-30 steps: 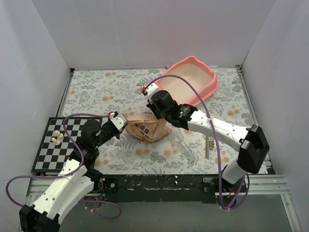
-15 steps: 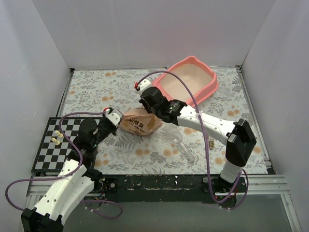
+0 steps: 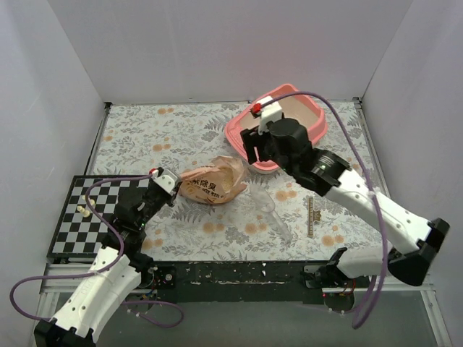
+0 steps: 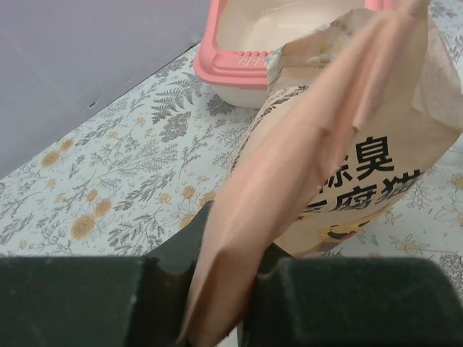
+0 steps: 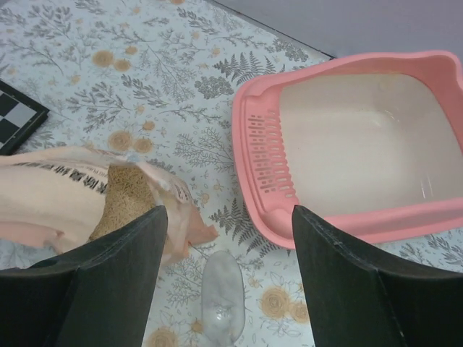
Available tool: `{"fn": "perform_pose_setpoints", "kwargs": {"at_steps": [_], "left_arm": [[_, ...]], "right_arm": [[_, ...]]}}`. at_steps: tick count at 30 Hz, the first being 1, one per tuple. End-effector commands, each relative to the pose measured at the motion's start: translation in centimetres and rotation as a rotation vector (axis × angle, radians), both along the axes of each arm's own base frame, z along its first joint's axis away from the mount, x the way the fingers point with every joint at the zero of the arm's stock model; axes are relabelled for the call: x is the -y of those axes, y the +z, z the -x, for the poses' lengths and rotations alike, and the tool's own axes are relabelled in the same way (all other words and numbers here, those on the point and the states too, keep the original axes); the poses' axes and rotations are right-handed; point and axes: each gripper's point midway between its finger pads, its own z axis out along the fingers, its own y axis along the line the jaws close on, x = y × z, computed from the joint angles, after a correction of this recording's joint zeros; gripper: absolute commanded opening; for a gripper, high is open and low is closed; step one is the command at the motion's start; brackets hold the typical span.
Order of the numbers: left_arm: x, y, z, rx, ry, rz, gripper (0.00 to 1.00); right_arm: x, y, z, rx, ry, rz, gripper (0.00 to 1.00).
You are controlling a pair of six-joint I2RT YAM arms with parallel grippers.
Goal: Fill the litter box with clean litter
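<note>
The pink litter box (image 3: 237, 136) stands at the back right with a bare cream inside (image 5: 362, 137); its rim (image 4: 231, 61) also shows in the left wrist view. The peach printed bag (image 3: 213, 181) lies mid-table. My left gripper (image 3: 170, 189) is shut on the bag's left fold (image 4: 239, 238). The bag's torn mouth points right, and tan clean litter (image 5: 123, 199) shows inside it. My right gripper (image 5: 228, 217) hangs open and holds nothing, above the table between the bag's mouth and the box's near corner (image 5: 264, 159).
A clear plastic scoop (image 3: 271, 210) lies on the flowered cloth just right of the bag, below my right gripper (image 3: 251, 150). A checkerboard (image 3: 87, 217) with small pale pieces sits at the front left. White walls close in the table.
My right gripper has let go of the bag, opened wide and swung up and right toward the litter box. The bag has settled on the table, with my left gripper still on its fold.
</note>
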Motion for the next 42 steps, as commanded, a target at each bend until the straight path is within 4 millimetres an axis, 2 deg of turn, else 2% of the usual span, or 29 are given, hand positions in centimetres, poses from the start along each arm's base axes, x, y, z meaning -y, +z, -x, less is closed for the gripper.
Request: {"fn": "perform_pose_setpoints", "kwargs": {"at_steps": [1, 3, 5, 6, 9, 13, 15, 19, 22, 27, 31, 35, 39, 41, 42], "left_arm": [[-0.6, 4.8, -0.4, 0.131, 0.04, 0.069, 0.19], [-0.4, 4.9, -0.2, 0.107, 0.025, 0.065, 0.37], [-0.1, 5.4, 0.1, 0.098, 0.004, 0.051, 0.47], [-0.2, 5.0, 0.3, 0.069, 0.004, 0.039, 0.49], [-0.4, 6.7, 0.7, 0.076, 0.009, 0.046, 0.52], [-0.8, 11.0, 1.7, 0.107, 0.019, 0.098, 0.65], [-0.8, 13.0, 2.3, 0.101, 0.01, 0.119, 0.67], [0.0, 15.7, 3.6, 0.045, -0.033, 0.222, 0.68], [0.5, 16.7, 3.9, -0.012, -0.045, 0.347, 0.71], [2.3, 15.7, 3.6, -0.205, -0.088, 0.423, 0.7], [4.0, 14.1, 3.0, -0.36, -0.132, 0.423, 0.65], [4.5, 12.8, 2.8, -0.405, -0.142, 0.412, 0.62], [4.2, 12.1, 2.5, -0.427, -0.106, 0.414, 0.64], [3.8, 12.0, 2.2, -0.448, -0.069, 0.431, 0.68], [3.8, 12.2, 2.3, -0.449, -0.064, 0.436, 0.68]], "right_arm": [[3.2, -1.4, 3.4, -0.066, 0.033, 0.041, 0.79], [4.0, -3.2, 5.1, -0.127, 0.066, 0.061, 0.79], [5.2, -5.5, 6.4, -0.194, 0.059, 0.09, 0.79], [5.8, -6.6, 7.0, -0.224, 0.053, 0.099, 0.79], [7.1, -10.7, 8.9, -0.338, 0.043, 0.103, 0.79], [8.8, -15.9, 11.0, -0.471, 0.019, 0.135, 0.77], [9.5, -18.2, 12.2, -0.536, 0.01, 0.146, 0.77], [9.7, -21.0, 13.4, -0.601, 0.017, 0.132, 0.76], [9.7, -23.0, 14.3, -0.654, 0.029, 0.144, 0.74], [8.9, -25.3, 14.4, -0.692, 0.049, 0.144, 0.71], [8.8, -26.9, 14.1, -0.709, 0.049, 0.189, 0.67], [9.0, -28.3, 13.7, -0.718, 0.036, 0.246, 0.62], [9.5, -29.4, 13.5, -0.738, 0.003, 0.281, 0.49], [9.9, -29.8, 13.5, -0.743, -0.014, 0.302, 0.38], [10.0, -29.8, 13.4, -0.743, -0.025, 0.306, 0.29]]}}
